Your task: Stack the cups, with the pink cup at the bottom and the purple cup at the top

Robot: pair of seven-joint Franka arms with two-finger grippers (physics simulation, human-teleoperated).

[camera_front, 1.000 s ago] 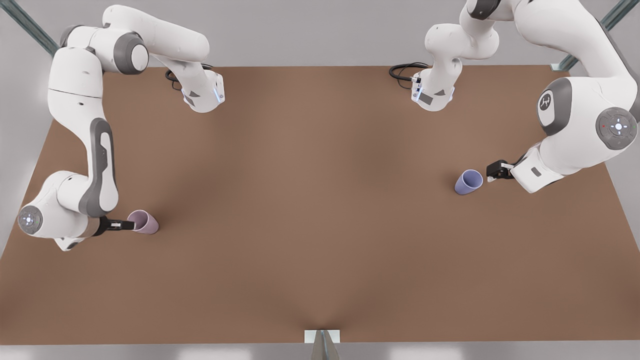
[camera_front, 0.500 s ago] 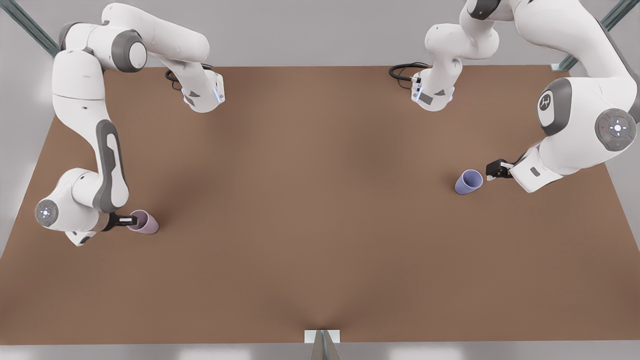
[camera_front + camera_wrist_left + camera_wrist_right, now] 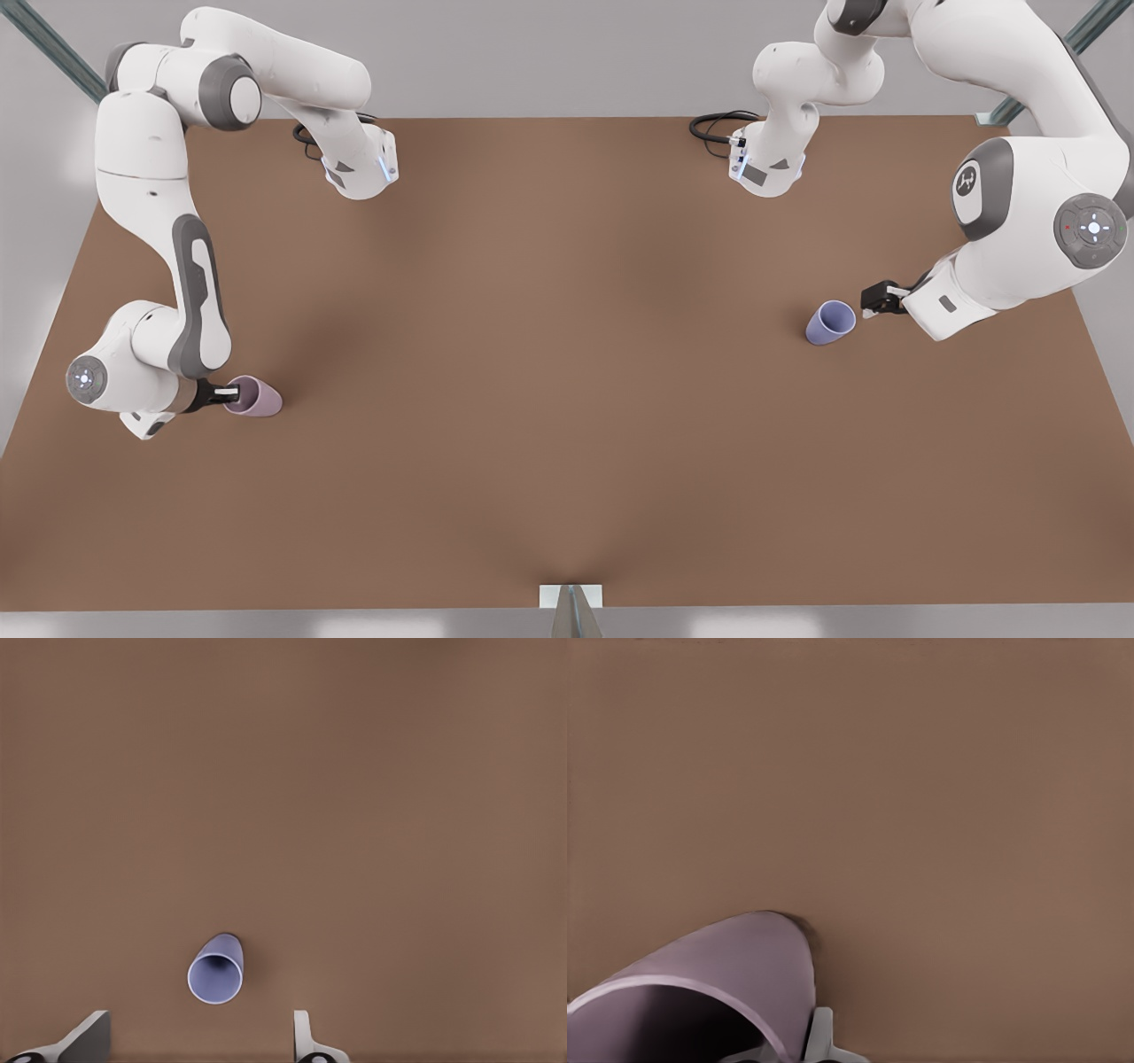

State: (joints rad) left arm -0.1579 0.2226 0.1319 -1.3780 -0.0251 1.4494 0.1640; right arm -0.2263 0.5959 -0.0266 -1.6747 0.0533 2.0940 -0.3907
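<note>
The right gripper [image 3: 232,390] is on the front view's left, at the end of an arm that drops from its shoulder near the table's far edge, folds at a grey-jointed elbow and reaches in low from the side. Its fingers straddle the rim of the pink cup [image 3: 254,396]: in the right wrist view one pale fingertip [image 3: 819,1036] sits against the outside of the cup's wall [image 3: 735,970] and the open mouth lies right under the camera. The other finger is hidden, so whether the rim is actually pinched cannot be told. The pink cup stands on the brown table [image 3: 567,381] near the front view's left edge.

The left gripper [image 3: 873,301] is on the front view's right, its arm arched over from the far corner and angled downward, just beside the purple cup [image 3: 830,322] but apart from it. In the left wrist view its two fingertips [image 3: 306,1041] are spread wide with nothing between them, and the purple cup [image 3: 215,970] lies below them on the table, mouth up.

A round maker's emblem shows on the left arm's grey joint cover [image 3: 966,183]; no lettering is readable.
</note>
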